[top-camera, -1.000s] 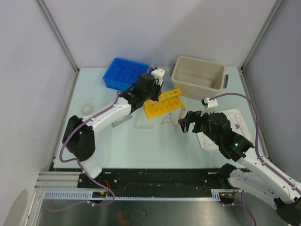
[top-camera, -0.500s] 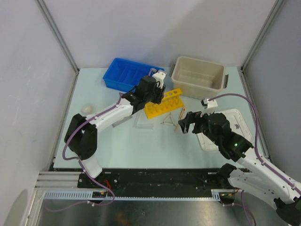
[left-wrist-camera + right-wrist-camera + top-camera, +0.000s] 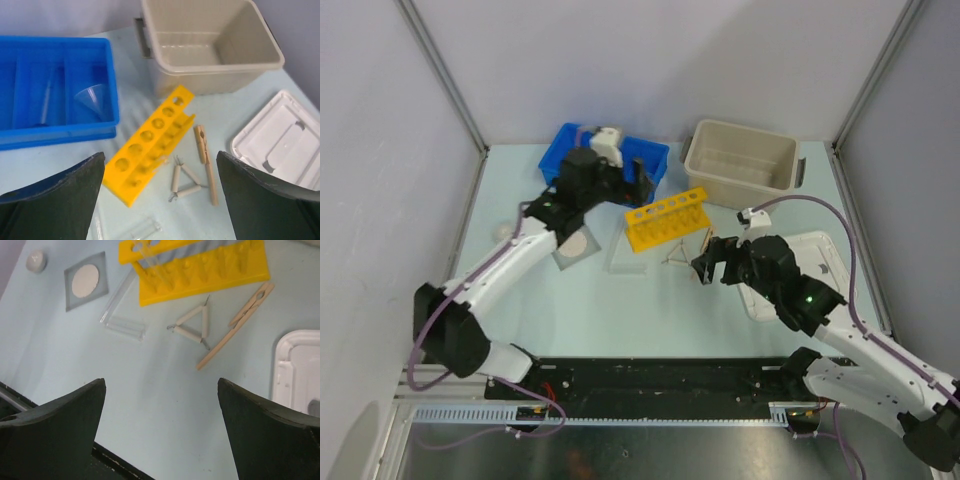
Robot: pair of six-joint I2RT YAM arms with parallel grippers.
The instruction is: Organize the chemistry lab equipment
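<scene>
From above, the left hand hangs over the right end of the blue bin at the far edge of the tabletop, hiding much of the bin's inside. The beige tub stands along the same edge towards the far right corner. The yellow test-tube rack lies slantwise mid-tabletop, with the wire triangle just on its near side. The square gauze is to the rack's left. The right hand hovers beside the triangle and covers part of the wooden clamp stick. The white lid lies near the right edge.

The left wrist view opens up the bin. A clear funnel sits in its right-hand compartment and a thin glass rod in the middle one. This hand's fingers stand wide apart with nothing between them.

The right wrist view shows the clamp stick whole, just beside the triangle but not touching it. It also shows two clear tubes lying close to the rack and a small round white piece near the left edge. The fingers here are spread wide and empty too.
</scene>
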